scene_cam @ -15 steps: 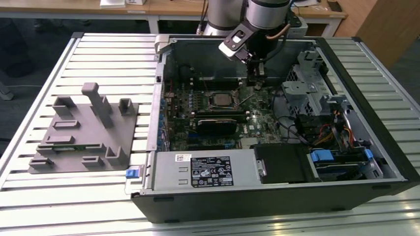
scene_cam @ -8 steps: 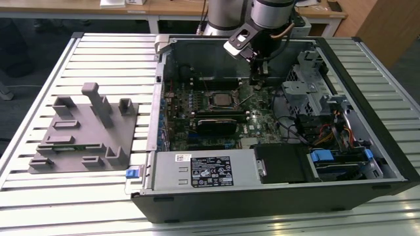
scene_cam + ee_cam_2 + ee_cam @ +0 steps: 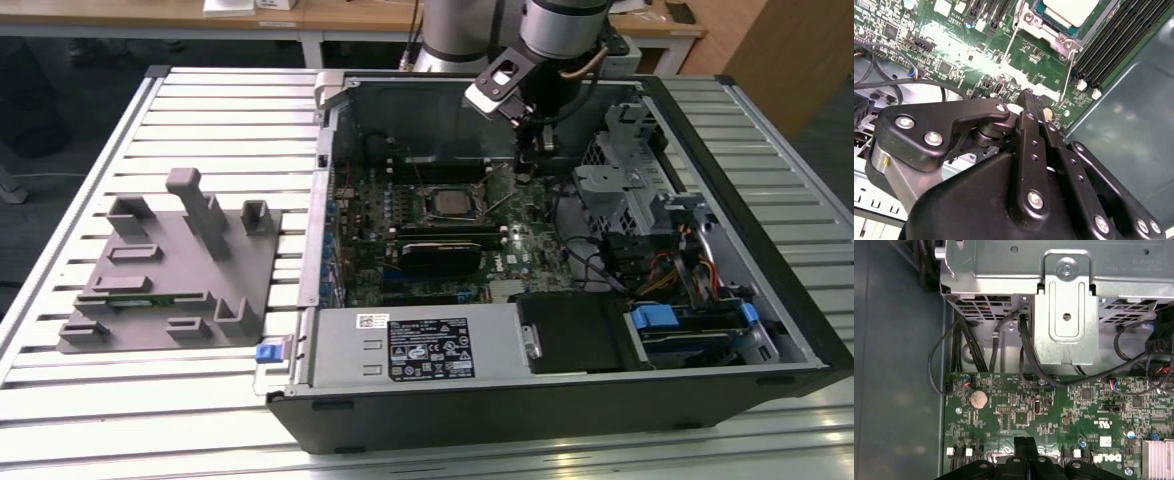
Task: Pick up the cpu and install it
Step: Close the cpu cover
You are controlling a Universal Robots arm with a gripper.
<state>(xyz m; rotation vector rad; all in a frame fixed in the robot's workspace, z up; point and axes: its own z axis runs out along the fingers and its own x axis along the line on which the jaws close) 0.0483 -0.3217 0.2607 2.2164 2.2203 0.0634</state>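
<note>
One cpu [image 3: 1070, 9] here: a flat square chip with a smooth, pale silvery metal lid. It's lying inside the square socket frame [image 3: 1027, 18], metal rim all round it, on the green motherboard [image 3: 1019, 410]. In the exterior view that socket sits mid-board in the open black case [image 3: 561, 425].

The single gripper [image 3: 1032, 98] is matte black with bolted links. Its two fingers [image 3: 1030, 122] are pressed together with nothing between them. The tips are down by the board just beside the socket, off the chip; can't tell if they touch the board.

One shiny round coin cell [image 3: 979, 399] sits on the board. One grey moulded tray [image 3: 180, 275] rests on the ribbed metal worktop [image 3: 80, 180], to the exterior view's left of the case.
</note>
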